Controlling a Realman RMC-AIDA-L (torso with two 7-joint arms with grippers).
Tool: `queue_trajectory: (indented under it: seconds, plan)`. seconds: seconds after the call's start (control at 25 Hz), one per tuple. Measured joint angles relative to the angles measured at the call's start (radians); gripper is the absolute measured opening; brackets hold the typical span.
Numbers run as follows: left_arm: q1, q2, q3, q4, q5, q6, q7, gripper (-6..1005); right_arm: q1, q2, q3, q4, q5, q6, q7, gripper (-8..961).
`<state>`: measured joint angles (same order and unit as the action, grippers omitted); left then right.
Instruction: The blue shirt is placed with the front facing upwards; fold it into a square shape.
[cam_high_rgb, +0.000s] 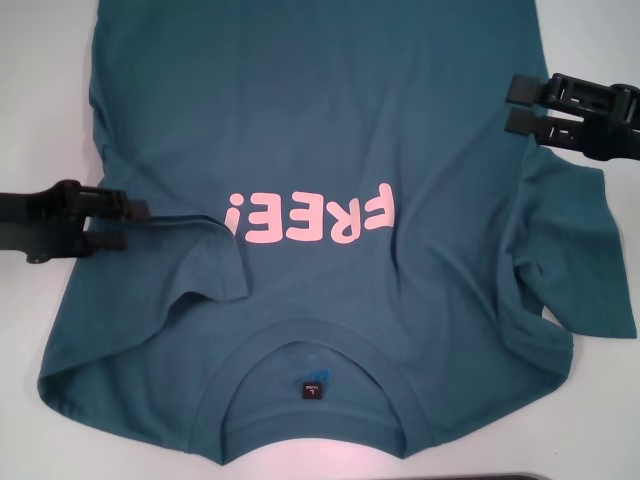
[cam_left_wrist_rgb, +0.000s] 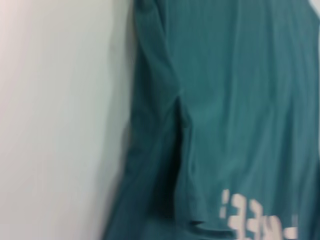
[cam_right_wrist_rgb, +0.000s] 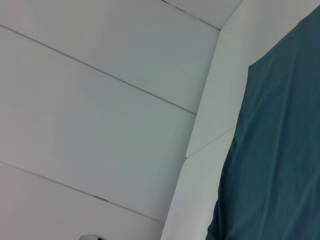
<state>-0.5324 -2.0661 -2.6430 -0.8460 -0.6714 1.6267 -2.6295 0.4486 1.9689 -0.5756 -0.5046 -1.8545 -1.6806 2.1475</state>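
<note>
The blue shirt (cam_high_rgb: 330, 150) lies front up on the white worktop (cam_high_rgb: 40, 100), spread over most of it, with its collar (cam_high_rgb: 310, 375) nearest the robot and its body running away to the far edge. Inside the collar a small dark label (cam_high_rgb: 311, 388) shows. Just beyond the collar the pink print (cam_high_rgb: 312, 217) reads upside down from the head view. On the near left, the left sleeve (cam_high_rgb: 205, 265) is folded inward over the chest, its edge reaching almost to the print, and the cloth around it is rumpled. On the near right, the right sleeve (cam_high_rgb: 580, 260) lies spread outward on the worktop. The left hand (cam_high_rgb: 125, 225) sits at the left edge of the shirt, level with the print, its two dark fingers a little apart with nothing between them; whether the tips touch the cloth is hard to tell. Farther off, the right hand (cam_high_rgb: 515, 105) hangs at the right edge of the shirt beyond the sleeve, its fingers wide open and empty. The left wrist view shows the shirt (cam_left_wrist_rgb: 240, 100) with a long crease (cam_left_wrist_rgb: 181, 150) beside bare worktop (cam_left_wrist_rgb: 55, 120). The right wrist view shows a shirt edge (cam_right_wrist_rgb: 280, 150) against the worktop (cam_right_wrist_rgb: 200, 175).
</note>
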Motion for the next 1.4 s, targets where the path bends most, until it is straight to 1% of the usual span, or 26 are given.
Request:
queue_trajectory:
  seconds: [0.12, 0.2, 0.52, 0.8, 1.0, 1.16, 1.2, 1.24, 1.28, 1.32, 1.4]
  plan:
    - [0.000, 0.020, -0.013, 0.024, -0.043, 0.036, 0.014, 568, 0.000, -0.001, 0.001, 0.000, 0.000, -0.003, 0.001, 842]
    - [0.004, 0.024, -0.016, 0.026, -0.049, 0.026, 0.005, 568, 0.000, -0.001, 0.001, 0.000, 0.000, -0.003, 0.001, 842]
    - [0.002, 0.017, 0.003, 0.036, -0.022, -0.043, -0.035, 568, 0.001, -0.003, 0.003, -0.003, 0.000, -0.004, 0.003, 840]
    - [-0.017, 0.016, 0.081, 0.088, -0.021, -0.127, -0.060, 569, -0.002, -0.004, 0.002, -0.001, 0.000, -0.009, 0.003, 838]
    - [-0.022, 0.015, 0.086, 0.097, -0.025, -0.139, -0.062, 569, -0.010, -0.004, 0.000, 0.000, 0.000, -0.011, 0.003, 837]
    - [-0.042, -0.011, 0.086, 0.100, -0.029, -0.174, -0.054, 569, -0.012, -0.004, 0.001, 0.000, 0.000, -0.011, 0.003, 835]
    - [-0.042, -0.011, 0.086, 0.100, -0.029, -0.174, -0.054, 569, -0.012, -0.004, 0.000, 0.000, 0.000, -0.011, 0.003, 835]
    - [-0.063, -0.037, 0.085, 0.098, -0.038, -0.192, -0.042, 569, -0.012, -0.004, -0.002, 0.000, 0.000, -0.011, 0.003, 835]
    - [-0.065, -0.040, 0.084, 0.096, -0.043, -0.193, -0.037, 569, -0.011, -0.004, -0.003, 0.000, 0.000, -0.011, 0.003, 835]
    - [-0.071, -0.051, 0.083, 0.088, -0.065, -0.187, -0.023, 569, -0.011, -0.003, -0.004, 0.000, 0.000, -0.011, 0.003, 834]
    - [-0.078, -0.066, 0.084, 0.069, -0.139, -0.142, 0.023, 569, -0.010, -0.003, -0.004, 0.000, 0.000, -0.012, 0.003, 834]
